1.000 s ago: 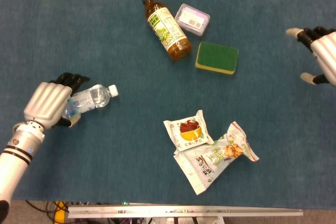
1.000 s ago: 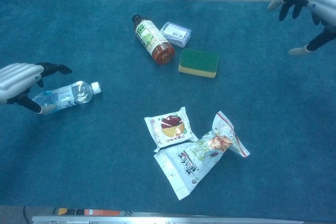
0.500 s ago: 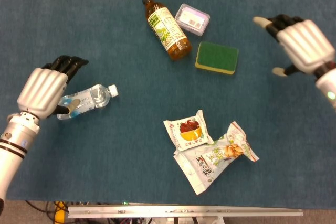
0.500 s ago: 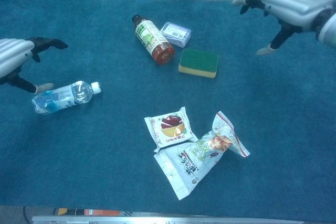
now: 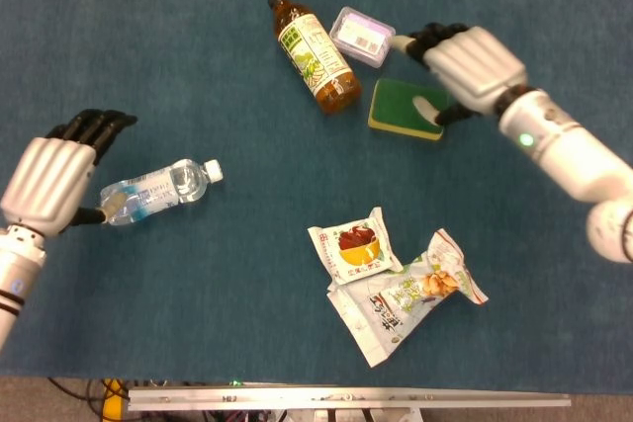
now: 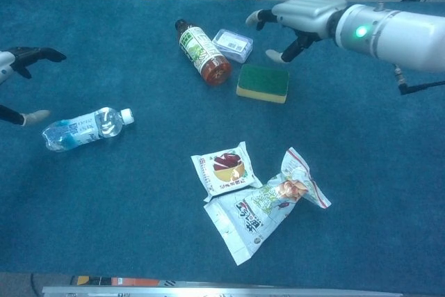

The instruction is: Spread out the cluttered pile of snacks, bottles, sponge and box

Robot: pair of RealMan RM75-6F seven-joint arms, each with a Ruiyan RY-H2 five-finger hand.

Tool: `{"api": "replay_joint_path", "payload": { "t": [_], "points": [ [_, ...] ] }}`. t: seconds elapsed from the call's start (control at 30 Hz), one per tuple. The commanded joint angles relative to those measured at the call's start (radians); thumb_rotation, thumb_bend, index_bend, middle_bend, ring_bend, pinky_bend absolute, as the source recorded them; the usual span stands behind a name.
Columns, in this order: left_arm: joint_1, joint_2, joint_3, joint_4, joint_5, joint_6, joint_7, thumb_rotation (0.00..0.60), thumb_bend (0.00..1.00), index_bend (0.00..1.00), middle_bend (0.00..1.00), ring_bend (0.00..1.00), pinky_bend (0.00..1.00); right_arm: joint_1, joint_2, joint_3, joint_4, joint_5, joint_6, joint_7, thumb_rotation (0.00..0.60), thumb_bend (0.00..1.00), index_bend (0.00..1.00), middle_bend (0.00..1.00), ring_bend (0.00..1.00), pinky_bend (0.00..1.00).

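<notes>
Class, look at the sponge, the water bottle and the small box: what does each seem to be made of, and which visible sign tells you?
Sponge: yellow foam with a matt green scouring layer on top, to judge by its two colours. Water bottle: clear, glossy plastic, see-through with a white cap. Small box: probably translucent plastic, pale with a purple label showing.
</notes>
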Motion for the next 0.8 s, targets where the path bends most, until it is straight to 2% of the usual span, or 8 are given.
{"api": "replay_joint_path", "payload": {
  "t": [0.03,0.2,0.47,0.8],
  "points": [
    [0.012,0.007,0.005,0.003,0.007,0.009,-0.011,0.6,0.26,0.12,0.16,0.12,0.29,0.052,-0.054,-0.012,0.056,0.05,-0.009,-0.019,0.415,0.51,0.0,0.16,0.1,0.19],
    [0.03,0.016,0.009,0.013,0.013,0.02,-0.032,0.6,0.26,0.12,0.16,0.12,0.29,0.112,-0.121,-0.025,0.129,0.138,0.003,-0.04,0.416,0.52,0.0,0.16,0.1,0.19],
    [0.054,0.025,0.012,0.033,0.022,0.032,-0.071,0.6,0.26,0.12,0.16,0.12,0.28,0.205,-0.218,-0.044,0.252,0.286,-0.011,-0.06,0.413,0.45,0.0,0.16,0.1,0.19],
    [0.077,0.033,0.014,0.057,0.027,0.036,-0.108,0.6,0.26,0.12,0.16,0.11,0.28,0.274,-0.308,-0.067,0.365,0.37,-0.035,-0.062,0.412,0.45,0.0,0.16,0.1,0.19]
  ]
}}
